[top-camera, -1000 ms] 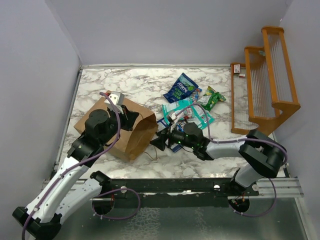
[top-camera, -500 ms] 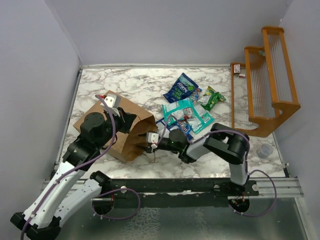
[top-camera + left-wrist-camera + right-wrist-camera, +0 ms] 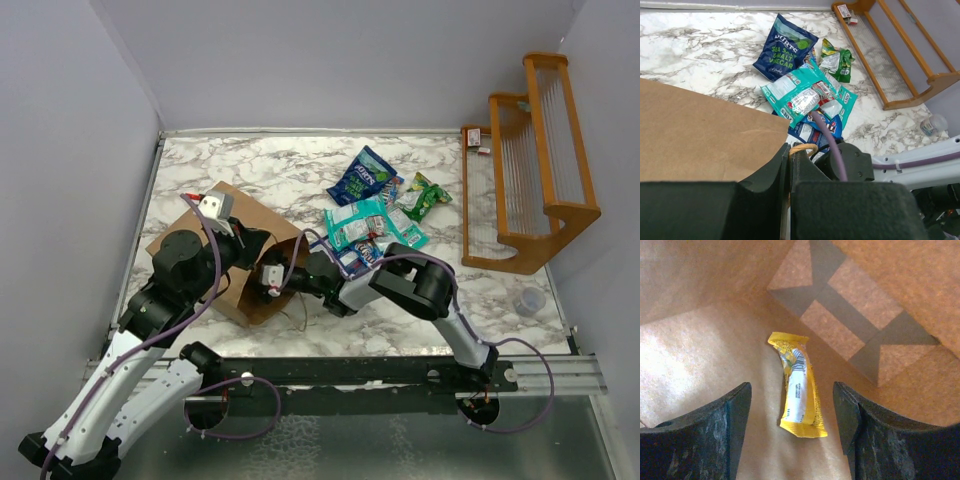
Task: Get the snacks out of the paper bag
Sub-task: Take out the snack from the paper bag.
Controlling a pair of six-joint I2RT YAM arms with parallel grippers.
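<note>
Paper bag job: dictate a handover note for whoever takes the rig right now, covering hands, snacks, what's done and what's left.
Left hand: shut on the paper bag at its mouth rim.
Right hand: open, inside the bag, fingers either side of a yellow packet, not gripping it.
Done: a blue packet, a green packet and teal packets lie on the table right of the bag.
Left: close on the yellow packet and bring it out; the right wrist view shows no other snack inside.
</note>
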